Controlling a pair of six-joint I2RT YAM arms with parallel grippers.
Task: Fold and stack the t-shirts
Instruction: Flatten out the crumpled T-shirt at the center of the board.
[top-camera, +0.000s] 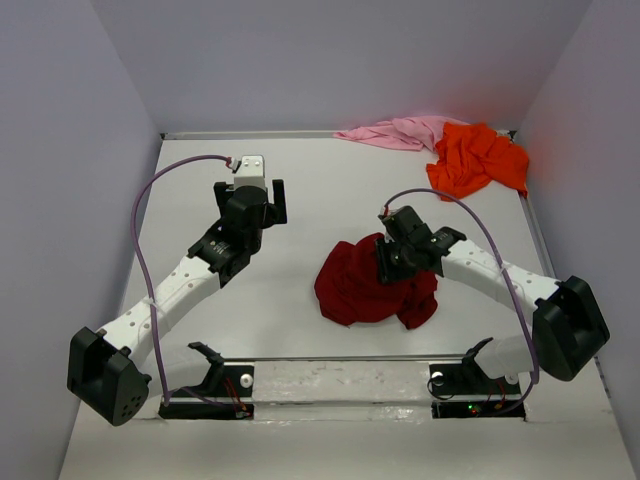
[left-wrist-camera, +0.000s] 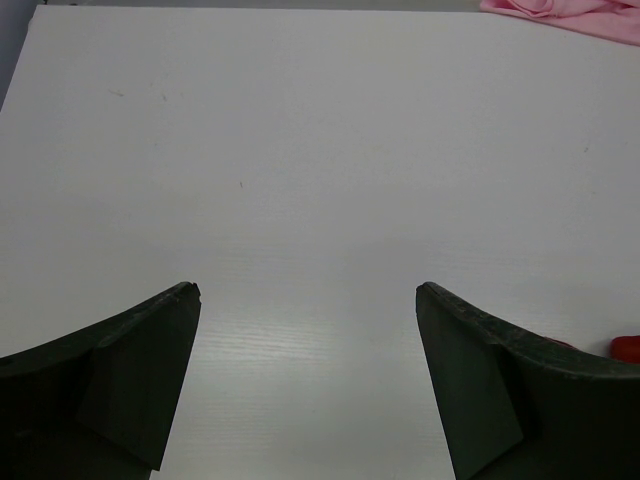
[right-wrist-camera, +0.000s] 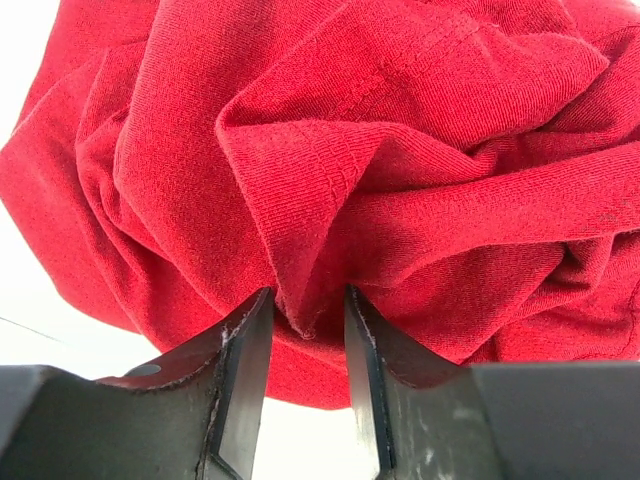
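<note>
Now the right tool (right-wrist-camera: 308, 300), part open around a fold of the red t-shirt (right-wrist-camera: 420, 140) (all crumpled), should close, then lift slowly so the open left tool (left-wrist-camera: 308, 290) at nine o'clock can help.

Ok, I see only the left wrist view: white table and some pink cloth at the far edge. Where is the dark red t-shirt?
Observer: The crumpled dark red cloth t-shirt lies around the middle of the white table.
Operator: Does the right hand touch it?
Observer: Yes, the right hand has one fold between its part open fingers.
Operator: And the orange one?
Observer: The bright orange cloth t-shirt lies bunched in the far right corner, touching the pale pink cloth t-shirt.
</note>
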